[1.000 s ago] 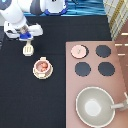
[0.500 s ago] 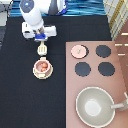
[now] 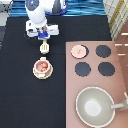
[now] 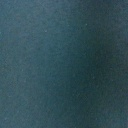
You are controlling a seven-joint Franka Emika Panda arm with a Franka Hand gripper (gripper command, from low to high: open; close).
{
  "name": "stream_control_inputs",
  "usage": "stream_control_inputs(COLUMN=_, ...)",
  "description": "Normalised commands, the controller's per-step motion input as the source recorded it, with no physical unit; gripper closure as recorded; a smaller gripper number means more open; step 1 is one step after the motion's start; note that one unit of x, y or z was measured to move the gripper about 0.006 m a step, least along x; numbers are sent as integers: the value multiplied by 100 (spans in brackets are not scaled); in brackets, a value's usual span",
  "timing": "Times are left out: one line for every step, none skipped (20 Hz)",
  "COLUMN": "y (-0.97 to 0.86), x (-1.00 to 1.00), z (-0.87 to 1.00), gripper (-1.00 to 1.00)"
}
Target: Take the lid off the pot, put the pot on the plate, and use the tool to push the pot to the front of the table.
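The pale pink pot [image 3: 43, 66], with reddish pieces inside, sits on the cream-yellow plate [image 3: 35, 73] on the black table [image 3: 20, 100]. The pink lid [image 3: 78, 50] lies on the stove's top-left burner spot, off the pot. My gripper [image 3: 43, 38] hangs just above the pot toward the exterior view's top, shut on the handle of the cream-white tool [image 3: 44, 48]. The tool's slotted head points down toward the pot, a small gap apart from it. The wrist view shows only dark table surface.
The pinkish-brown stove [image 3: 120, 60] fills the exterior view's right, with three bare black burners [image 3: 103, 51]. A large grey sink basin with a faucet is set in its lower part. The robot's white arm [image 3: 37, 15] is at the top.
The gripper has carried the tool toward the exterior view's right, from left of the pot to directly above it. Pot, plate and lid have not moved.
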Motion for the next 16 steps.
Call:
stream_control_inputs(y=0, x=64, z=-10, gripper=100)
stream_control_inputs(y=1, x=65, z=-13, gripper=100)
stream_control_inputs(y=7, x=67, z=-9, gripper=100)
stream_control_inputs(y=11, x=68, z=-9, gripper=100)
stream_control_inputs(y=19, x=68, z=-6, gripper=100)
stream_control_inputs(y=23, x=67, z=-4, gripper=100)
stream_control_inputs(y=22, x=67, z=-3, gripper=100)
stream_control_inputs(y=18, x=63, z=-6, gripper=100)
stream_control_inputs(y=8, x=61, z=-11, gripper=100)
stream_control_inputs(y=4, x=58, z=-13, gripper=100)
stream_control_inputs(y=5, x=58, z=-2, gripper=100)
stream_control_inputs(y=9, x=59, z=0, gripper=100)
stream_control_inputs(y=11, x=59, z=0, gripper=100)
stream_control_inputs(y=10, x=59, z=0, gripper=100)
stream_control_inputs(y=9, x=60, z=2, gripper=100)
stream_control_inputs(y=8, x=61, z=5, gripper=100)
